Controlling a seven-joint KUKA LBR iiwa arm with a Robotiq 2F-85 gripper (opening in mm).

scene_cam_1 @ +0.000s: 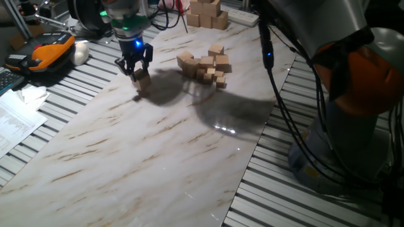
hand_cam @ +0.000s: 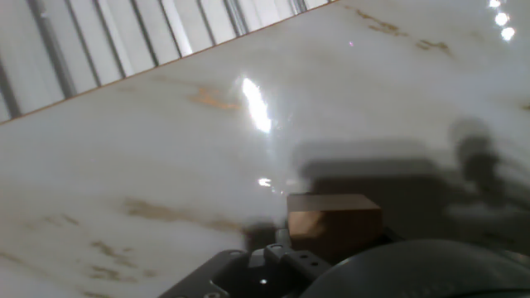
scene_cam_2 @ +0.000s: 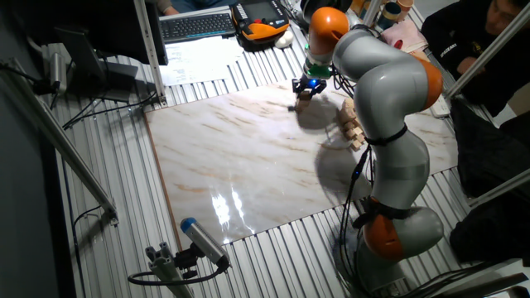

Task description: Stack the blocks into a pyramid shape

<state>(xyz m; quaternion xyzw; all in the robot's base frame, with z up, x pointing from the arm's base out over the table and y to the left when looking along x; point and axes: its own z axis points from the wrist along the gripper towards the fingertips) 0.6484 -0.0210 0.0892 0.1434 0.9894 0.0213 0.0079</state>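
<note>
The gripper [scene_cam_1: 138,71] pinches one block [scene_cam_1: 142,80] between its fingers, low over the marble board [scene_cam_1: 145,145] toward its far left, probably to start the pyramid's base on open surface. The other blocks [scene_cam_1: 205,67] lie in a loose heap to the right, well apart, so the build spot has room. Bigger pale blocks [scene_cam_1: 206,14] sit piled beyond the board's far edge.
</note>
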